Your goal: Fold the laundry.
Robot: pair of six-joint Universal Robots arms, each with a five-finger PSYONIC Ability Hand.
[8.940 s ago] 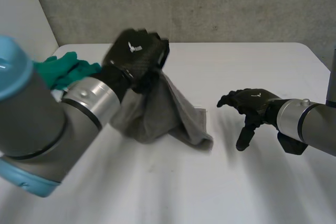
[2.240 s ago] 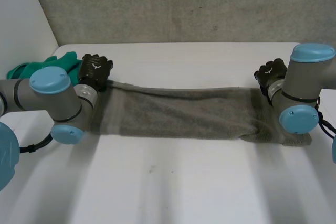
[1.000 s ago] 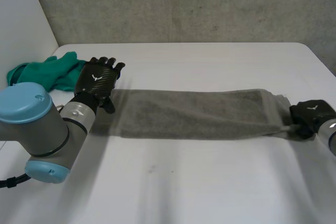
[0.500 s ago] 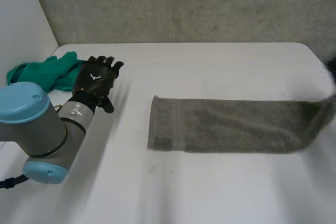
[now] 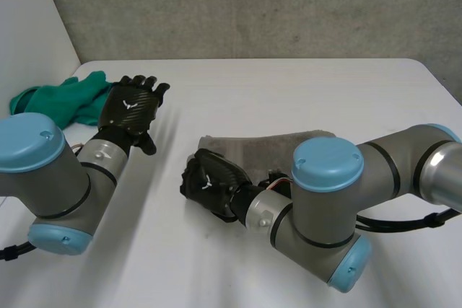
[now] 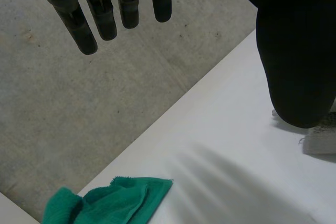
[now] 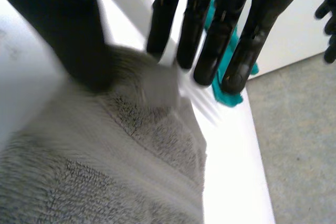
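The grey towel (image 5: 271, 146) lies a little way from the green cloth (image 5: 61, 99), its nearer end pinched by the right hand (image 5: 211, 184), so I think the half fold is landing, while the left hand (image 5: 132, 110) hovers, fingers straight, beside that cloth; next, let go gently.

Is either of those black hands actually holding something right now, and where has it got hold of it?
The right hand pinches the grey towel by its end, between thumb and fingers. The left hand is open, holding nothing.
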